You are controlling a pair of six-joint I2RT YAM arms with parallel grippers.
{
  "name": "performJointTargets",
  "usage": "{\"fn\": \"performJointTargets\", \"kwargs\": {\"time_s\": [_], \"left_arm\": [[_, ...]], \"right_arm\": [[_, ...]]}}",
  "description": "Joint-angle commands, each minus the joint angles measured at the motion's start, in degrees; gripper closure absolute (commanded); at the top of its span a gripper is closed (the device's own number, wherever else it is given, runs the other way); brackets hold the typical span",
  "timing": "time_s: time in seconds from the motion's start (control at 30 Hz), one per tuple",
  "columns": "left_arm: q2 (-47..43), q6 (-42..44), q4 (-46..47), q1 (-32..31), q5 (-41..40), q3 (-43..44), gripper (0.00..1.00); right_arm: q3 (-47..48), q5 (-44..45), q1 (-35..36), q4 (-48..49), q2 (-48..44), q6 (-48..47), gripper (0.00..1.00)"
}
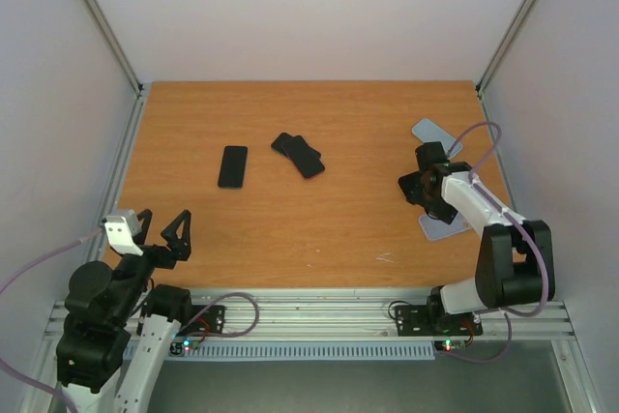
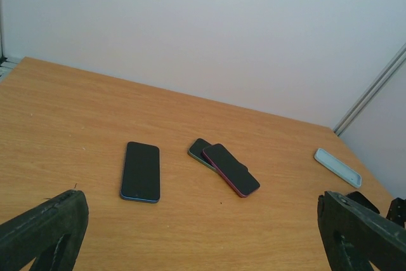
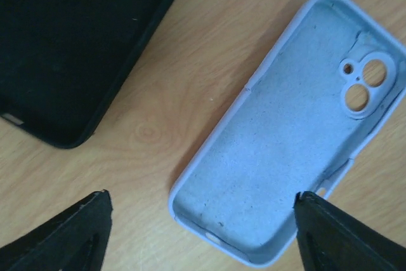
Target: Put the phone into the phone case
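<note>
A black phone with a blue edge [image 1: 232,166] lies flat left of centre; it also shows in the left wrist view [image 2: 141,171]. Two more phones overlap near the middle: a red-edged one [image 1: 307,158] [image 2: 231,169] lies on a dark one [image 1: 282,143] [image 2: 199,150]. A light blue phone case [image 3: 292,131] lies open side up under my right gripper [image 3: 203,239], which is open and empty just above its near end; the case's edge shows in the top view [image 1: 443,229]. My left gripper [image 1: 161,232] [image 2: 203,239] is open, empty and raised at the front left, far from the phones.
A black case [image 3: 70,42] lies open side up beside the light blue one. A second light blue case [image 1: 435,134] [image 2: 337,167] lies at the far right. Grey walls and metal frame posts close in the wooden table [image 1: 319,229].
</note>
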Motion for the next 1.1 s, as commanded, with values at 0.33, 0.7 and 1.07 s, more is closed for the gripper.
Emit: {"fn": "performJointTargets", "kwargs": {"time_s": [0.33, 0.7, 1.07], "left_arm": [[-1.17, 0.57, 2.27, 0.15, 1.31, -0.63, 0.01], [-1.32, 0.73, 2.45, 0.15, 1.69, -0.71, 0.01], [-1.34, 0.79, 2.52, 0.15, 1.91, -0.8, 0.0]], "right_arm": [[2.71, -2.83, -3.16, 6.2, 12.87, 4.26, 0.63], [1.48, -5.63, -4.84, 8.54, 16.77, 6.31, 0.83], [-0.96, -2.96, -4.84, 5.06, 11.76, 6.8, 0.99]]}}
